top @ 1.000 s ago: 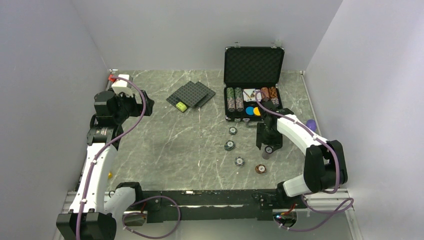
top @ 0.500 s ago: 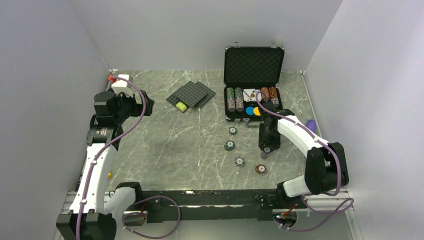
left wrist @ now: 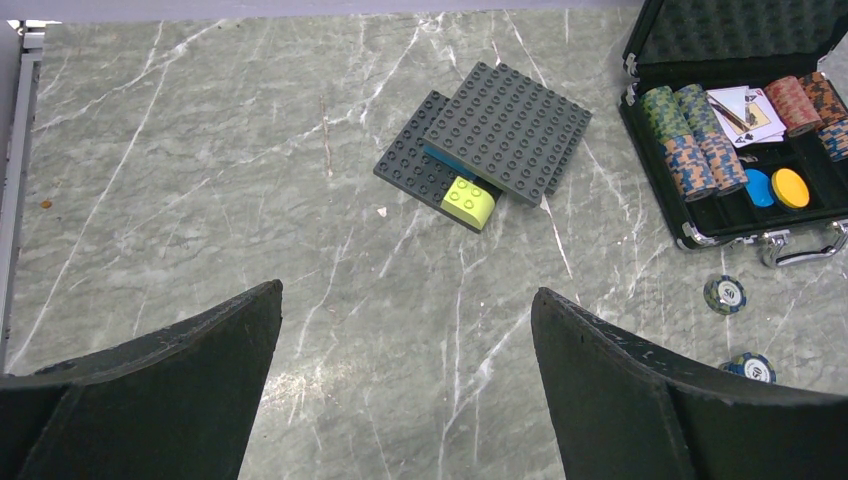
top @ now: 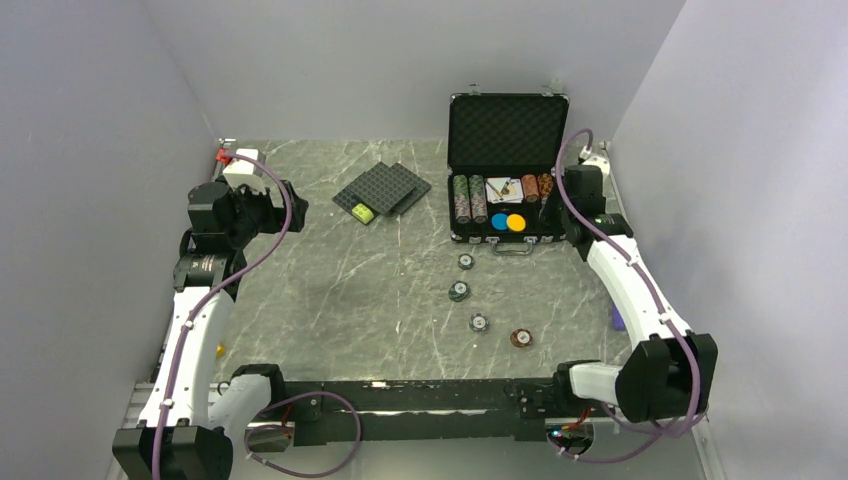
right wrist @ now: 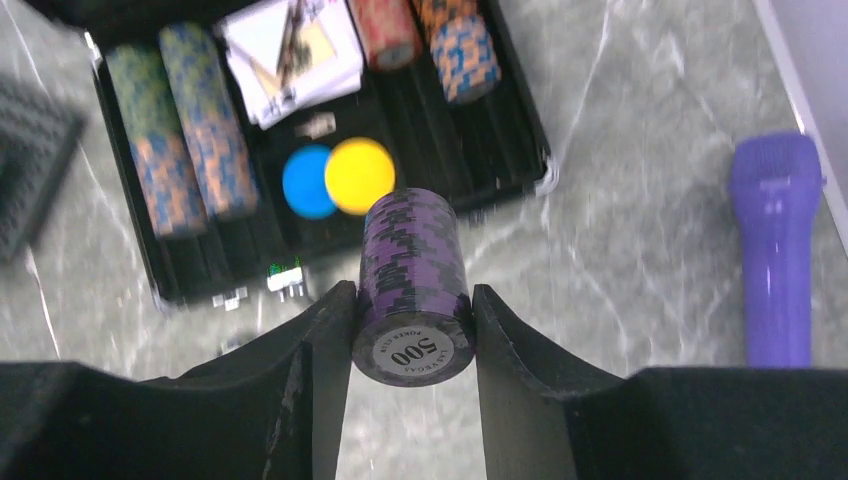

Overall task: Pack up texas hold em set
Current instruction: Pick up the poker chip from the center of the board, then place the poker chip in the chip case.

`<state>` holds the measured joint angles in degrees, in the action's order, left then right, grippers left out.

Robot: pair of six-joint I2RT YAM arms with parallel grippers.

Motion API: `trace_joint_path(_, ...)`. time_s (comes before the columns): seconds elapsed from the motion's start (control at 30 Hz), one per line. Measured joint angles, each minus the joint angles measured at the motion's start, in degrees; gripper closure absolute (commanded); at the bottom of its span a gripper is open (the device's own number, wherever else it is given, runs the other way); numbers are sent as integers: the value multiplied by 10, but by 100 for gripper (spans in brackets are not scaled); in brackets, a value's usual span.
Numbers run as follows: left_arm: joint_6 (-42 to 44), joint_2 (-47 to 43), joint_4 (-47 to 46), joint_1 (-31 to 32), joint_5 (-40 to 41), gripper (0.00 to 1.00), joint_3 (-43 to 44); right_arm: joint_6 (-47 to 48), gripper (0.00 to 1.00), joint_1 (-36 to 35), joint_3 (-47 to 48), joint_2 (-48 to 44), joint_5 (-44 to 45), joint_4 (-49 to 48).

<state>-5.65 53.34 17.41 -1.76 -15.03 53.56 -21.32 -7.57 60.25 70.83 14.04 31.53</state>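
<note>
Top external view: two arms are bolted at the near edge of a marble table [top: 330, 290], and the poker set occupies its right half.
Briefcase [top: 508, 130]: it stands open at the far right with the lid propped upright, so the foam tray faces up to take chips. Rows of chips, cards [right wrist: 290, 45], a blue disc [right wrist: 308, 182] and a yellow disc [right wrist: 360, 175] already sit inside.
Right gripper [right wrist: 410, 300]: its fingers pinch a purple chip stack [right wrist: 412, 270] by the curved sides. The stack is carried on edge, apparently so it can drop lengthwise into a groove.
Left gripper [left wrist: 407, 295]: its jaws are spread wide with nothing between them, over the left of the table and well apart from the case. It looks parked out of the way.
Purple chip stack: it is held off the table at the case's right end, with the face marked 500 toward the wrist camera. The empty grooves at the tray's near right seem the likely slot.
Loose chips [top: 480, 322]: four lie flat in a line near the case, not yet packed.
</note>
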Motion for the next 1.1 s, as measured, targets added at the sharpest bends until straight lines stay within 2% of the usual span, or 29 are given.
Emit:
trace_joint_path(0.23, 0, 0, 0, 0, 1, 2, 0, 15, 100, 35, -57, 53, -8, -207)
trace_joint_path(0.4, 0, 0, 0, 0, 1, 2, 0, 24, 100, 37, -69, 108, -14, -283)
trace_joint_path(0.77, 0, 0, 0, 0, 2, 2, 0, 28, 100, 37, -70, 183, -9, -383)
trace_joint_path(1.07, 0, 0, 0, 0, 4, 2, 0, 27, 100, 37, -69, 246, -8, -400)
trace_joint_path(1.1, 0, 0, 0, 0, 4, 2, 0, 27, 94, 37, -69, 250, -8, -401)
